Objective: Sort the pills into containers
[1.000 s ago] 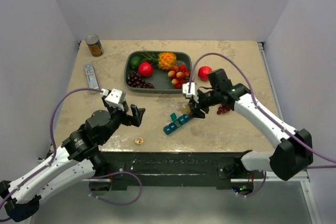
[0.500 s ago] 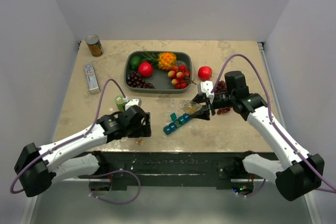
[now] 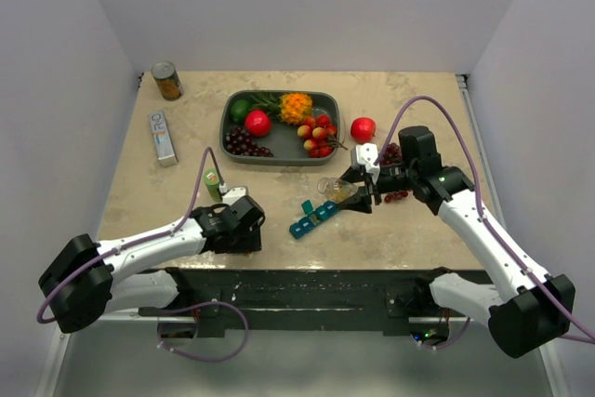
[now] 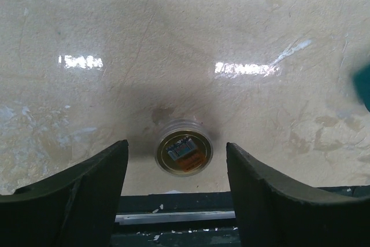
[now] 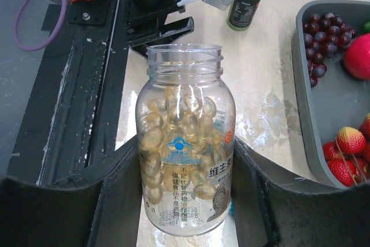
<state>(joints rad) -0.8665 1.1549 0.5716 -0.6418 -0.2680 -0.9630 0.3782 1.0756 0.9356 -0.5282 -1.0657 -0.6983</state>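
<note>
We see pale walls [image 3: 307, 6] on three sides, a shiny sandy table [image 3: 418, 99], its dark front edge [image 3: 316, 284], white light spots [image 4: 243, 67]

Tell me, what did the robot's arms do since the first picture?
The left end effector dropped from up in the air to the table's near edge and now sits open around the round cap. The right end effector, gripping the open pill bottle, rose slightly. The pill organiser, fruit tray and can stayed put.
</note>
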